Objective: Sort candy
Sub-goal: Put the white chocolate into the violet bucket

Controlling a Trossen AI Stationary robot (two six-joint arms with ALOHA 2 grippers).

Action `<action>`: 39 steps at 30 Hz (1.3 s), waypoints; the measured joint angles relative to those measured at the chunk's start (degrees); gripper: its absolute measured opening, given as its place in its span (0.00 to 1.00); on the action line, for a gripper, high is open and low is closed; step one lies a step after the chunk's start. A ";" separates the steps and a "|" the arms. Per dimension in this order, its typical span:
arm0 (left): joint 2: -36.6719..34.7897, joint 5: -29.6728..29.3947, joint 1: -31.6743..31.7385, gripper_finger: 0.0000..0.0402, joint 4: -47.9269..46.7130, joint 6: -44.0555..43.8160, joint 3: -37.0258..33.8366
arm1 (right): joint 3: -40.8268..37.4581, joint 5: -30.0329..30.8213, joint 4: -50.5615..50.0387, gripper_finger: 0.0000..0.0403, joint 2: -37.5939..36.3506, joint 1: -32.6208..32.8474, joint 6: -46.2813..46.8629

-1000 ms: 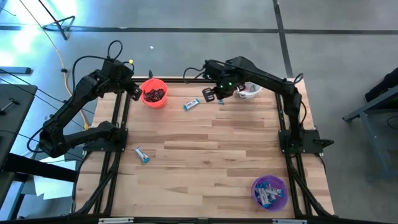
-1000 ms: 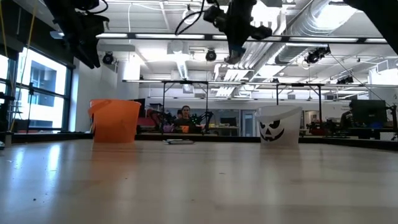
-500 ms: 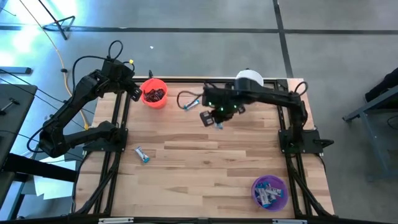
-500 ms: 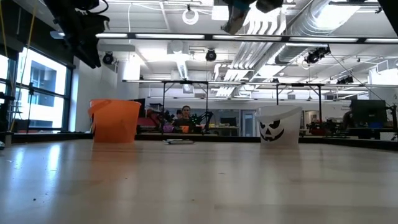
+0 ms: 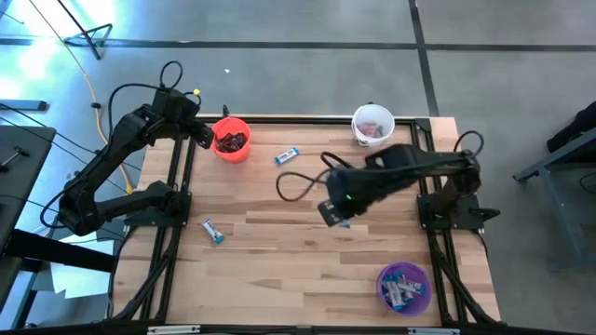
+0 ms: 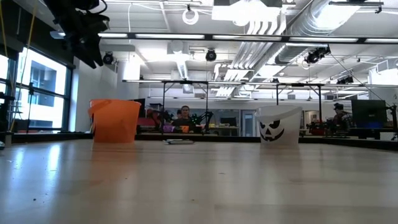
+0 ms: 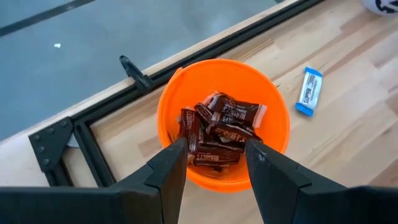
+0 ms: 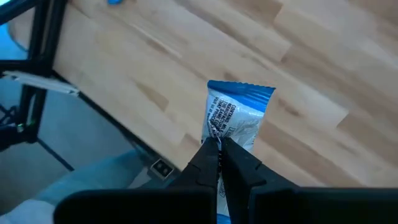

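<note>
My right gripper point(image 5: 335, 214) hangs above the middle-right of the table, shut on a blue-and-white candy point(image 8: 233, 115). My left gripper point(image 7: 214, 152) stays open over the orange cup point(image 7: 224, 121) at the far left, touching nothing. That cup holds several dark brown candies point(image 7: 217, 134). Two more blue-and-white candies lie flat on the wood, one near the far edge point(image 5: 288, 156) and one at the left point(image 5: 213, 231). The white cup point(image 5: 373, 124) stands at the far right and the purple cup point(image 5: 404, 287), holding blue-and-white pieces, at the near right. My right gripper pinches the candy around its middle between its two fingers. The fingers slant down from above. The ends of the wrapper stick out on either side of the fingertips, clear of the table.
The low view shows the orange cup point(image 6: 115, 121) and the white cup with a black face point(image 6: 278, 126) at the far edge. A person point(image 6: 185, 114) sits in the room behind. Bare wood lies between the cups.
My right gripper has swung from beside the white cup at the far edge toward the near edge, out over the table's middle. It rose out of the low view and turned its wrist, and the blue-and-white candy stayed pinched in it.
</note>
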 joint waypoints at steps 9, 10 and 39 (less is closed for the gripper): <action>0.00 -0.06 -0.02 0.38 -0.01 -6.60 0.00 | -0.02 3.93 0.03 0.00 -3.93 12.20 11.41; 0.00 -0.09 -0.02 0.38 0.00 -7.29 0.00 | -0.23 4.25 0.09 0.00 -4.21 13.66 12.96; 0.00 -0.13 -3.79 0.38 -0.02 -19.58 0.01 | -36.15 -2.42 2.07 0.10 -17.29 40.91 47.21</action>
